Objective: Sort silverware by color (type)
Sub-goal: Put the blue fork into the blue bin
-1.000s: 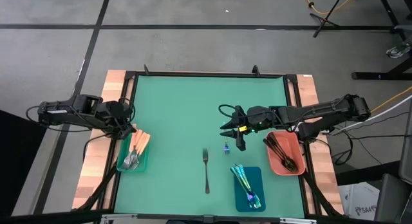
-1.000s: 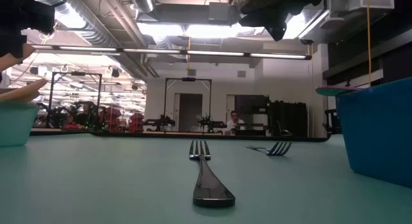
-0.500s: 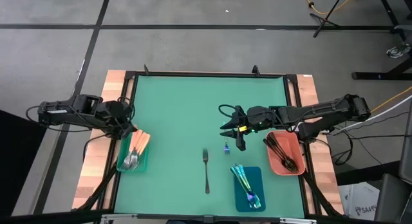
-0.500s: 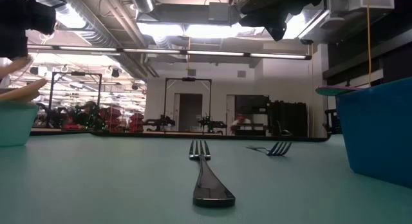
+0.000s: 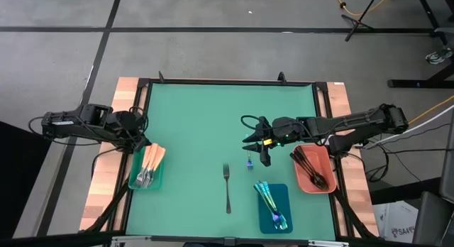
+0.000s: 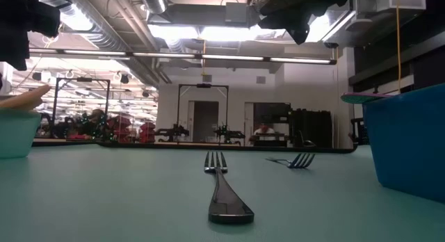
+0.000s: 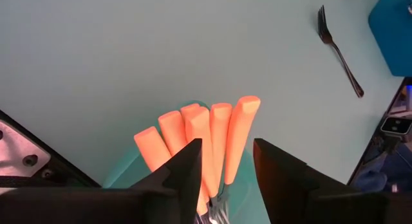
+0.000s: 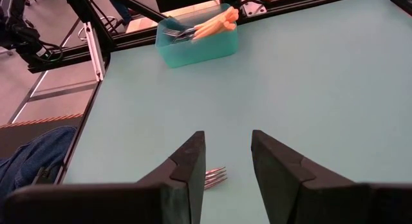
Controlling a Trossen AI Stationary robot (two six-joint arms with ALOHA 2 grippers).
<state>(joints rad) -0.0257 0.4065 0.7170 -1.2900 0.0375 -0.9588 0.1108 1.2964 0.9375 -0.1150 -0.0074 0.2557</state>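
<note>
Green table (image 5: 206, 126), left end effector (image 7: 225, 166) parted, empty, over orange-handled silverware (image 7: 206, 137); right end effector (image 8: 225, 163) parted, empty.

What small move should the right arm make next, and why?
Probably lower the right gripper straight down onto the small fork beneath it. Its fingers stand open, hovering above that fork on the mat, which, with the dark fork, lies outside the trays. The left gripper stands open over the orange-handled pieces in the teal tray, so that side looks finished.
</note>
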